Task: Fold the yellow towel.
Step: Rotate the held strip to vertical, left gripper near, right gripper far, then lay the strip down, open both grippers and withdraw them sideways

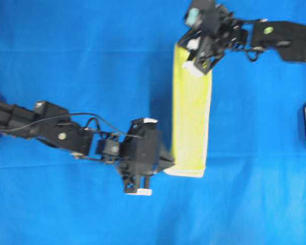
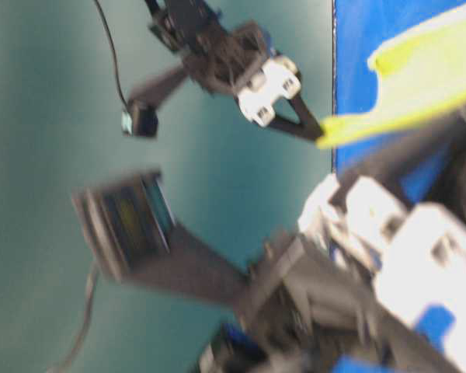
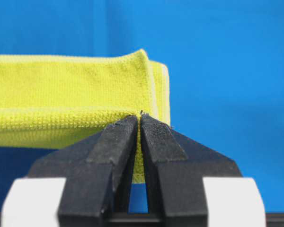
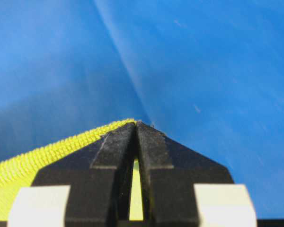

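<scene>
Table cover (image 1: 81,56): blue cloth fills my overhead view, a faint crease running through it in the right wrist view.

Towel position: the yellow towel (image 1: 192,112) is a narrow folded strip just right of centre, running twelve to six o'clock.

Left gripper (image 1: 167,162): it comes in from nine o'clock and I've got its jaws pinched tight on the strip's six o'clock end; the left wrist view shows stacked layers caught at the fingertips.

Right gripper (image 1: 189,57): reaching from two o'clock, jaws clamped on the twelve o'clock end, hem showing between them.

Towel handling: I judge it light, soft and floppy, with no stiffness of its own; it should sag wherever I leave it unsupported. The nubby weave should grip well, not slide.

Where to hold: corners and hem, all layers together, or I reckon the stack splays open.

Fold state: I'd say it's doubled lengthwise, with a crosswise fold likely remaining.
</scene>
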Motion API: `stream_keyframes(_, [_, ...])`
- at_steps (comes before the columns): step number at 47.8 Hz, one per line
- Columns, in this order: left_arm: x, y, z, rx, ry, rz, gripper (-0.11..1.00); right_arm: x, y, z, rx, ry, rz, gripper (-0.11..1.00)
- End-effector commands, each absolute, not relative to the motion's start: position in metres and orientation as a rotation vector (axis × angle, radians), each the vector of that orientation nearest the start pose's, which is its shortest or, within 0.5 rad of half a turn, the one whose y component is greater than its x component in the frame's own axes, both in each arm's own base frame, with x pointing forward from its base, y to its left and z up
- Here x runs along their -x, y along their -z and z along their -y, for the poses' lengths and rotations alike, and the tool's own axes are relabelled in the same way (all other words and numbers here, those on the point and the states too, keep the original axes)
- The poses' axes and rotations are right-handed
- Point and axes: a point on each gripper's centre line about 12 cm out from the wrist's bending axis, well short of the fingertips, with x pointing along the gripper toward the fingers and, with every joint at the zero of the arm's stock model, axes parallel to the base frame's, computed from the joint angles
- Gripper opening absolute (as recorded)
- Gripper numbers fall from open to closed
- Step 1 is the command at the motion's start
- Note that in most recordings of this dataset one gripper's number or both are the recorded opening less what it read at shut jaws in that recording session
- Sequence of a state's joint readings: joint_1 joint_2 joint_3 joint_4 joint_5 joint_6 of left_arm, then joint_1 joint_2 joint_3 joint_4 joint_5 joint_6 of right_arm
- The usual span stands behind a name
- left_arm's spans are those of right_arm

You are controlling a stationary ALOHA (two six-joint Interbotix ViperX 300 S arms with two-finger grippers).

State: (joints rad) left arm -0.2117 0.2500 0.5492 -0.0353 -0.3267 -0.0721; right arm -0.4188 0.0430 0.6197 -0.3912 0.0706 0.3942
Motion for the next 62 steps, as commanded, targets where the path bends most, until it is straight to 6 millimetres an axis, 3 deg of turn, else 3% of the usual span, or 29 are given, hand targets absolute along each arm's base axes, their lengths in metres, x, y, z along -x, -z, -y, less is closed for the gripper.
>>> stream_keyframes(1, [-0.428,-0.152,0.104,0.061,0.201,-0.427,0.04,-0.379,-0.175,0.167,-0.125,0.414,-0.667,0.02])
stream_keyframes(9, [-0.422,-0.150,0.106,0.069,0.207,-0.427,0.04,-0.390,-0.178,0.164,-0.100,0.390,-0.656,0.02])
stream_keyframes(27, [-0.421,-0.147,0.102,0.068,0.196,-0.450,0.04,-0.386,-0.173,0.163,-0.103,0.396,-0.684,0.02])
stream_keyframes(30, [-0.421,-0.147,0.102,0.067,0.197,-0.450,0.10,-0.386,-0.173,0.163,-0.103,0.395,-0.682,0.02])
stream_keyframes(34, [-0.420,-0.146,0.102,0.067,0.197,-0.454,0.33,-0.387,-0.173,0.162,-0.102,0.392,-0.681,0.03])
stream_keyframes(36, [-0.420,-0.146,0.101,0.067,0.195,-0.456,0.45,-0.387,-0.172,0.161,-0.102,0.390,-0.685,0.09])
stream_keyframes(41, [-0.417,-0.147,0.099,0.064,0.192,-0.469,0.69,-0.387,-0.171,0.157,-0.091,0.379,-0.695,0.41])
stream_keyframes(46, [-0.413,-0.155,0.096,0.066,0.187,-0.484,0.69,-0.384,-0.170,0.156,-0.076,0.377,-0.706,0.66])
stream_keyframes(55, [-0.399,-0.175,0.091,0.063,0.183,-0.507,0.68,-0.376,-0.176,0.152,-0.081,0.380,-0.697,0.62])
stream_keyframes(62, [-0.375,-0.184,0.078,0.063,0.163,-0.546,0.68,-0.365,-0.192,0.143,-0.079,0.377,-0.669,0.63])
